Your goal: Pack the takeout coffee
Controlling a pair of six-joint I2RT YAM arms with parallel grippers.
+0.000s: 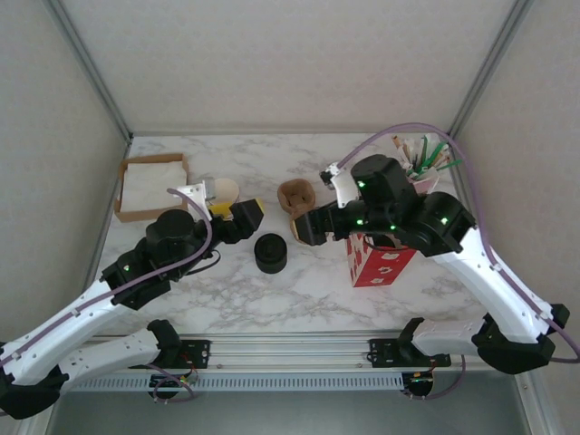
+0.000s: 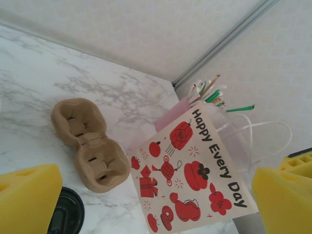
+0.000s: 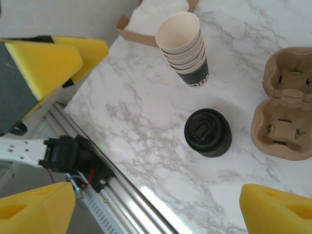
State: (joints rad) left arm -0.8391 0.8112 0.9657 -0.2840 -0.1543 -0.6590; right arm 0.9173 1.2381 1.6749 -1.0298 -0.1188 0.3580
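Right wrist view: black-lidded coffee (image 3: 207, 132), perhaps only stacked lids, stood upright beneath my parted right jaws; left jaws parted too.

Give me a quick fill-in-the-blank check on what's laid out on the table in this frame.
1. The red-and-white bag is printed with "Happy Every ___".
2. The brown cardboard carrier has ___ cup wells.
3. The left gripper and the right gripper both hold nothing, with their jaws ___.

Missing words: Day; two; open.
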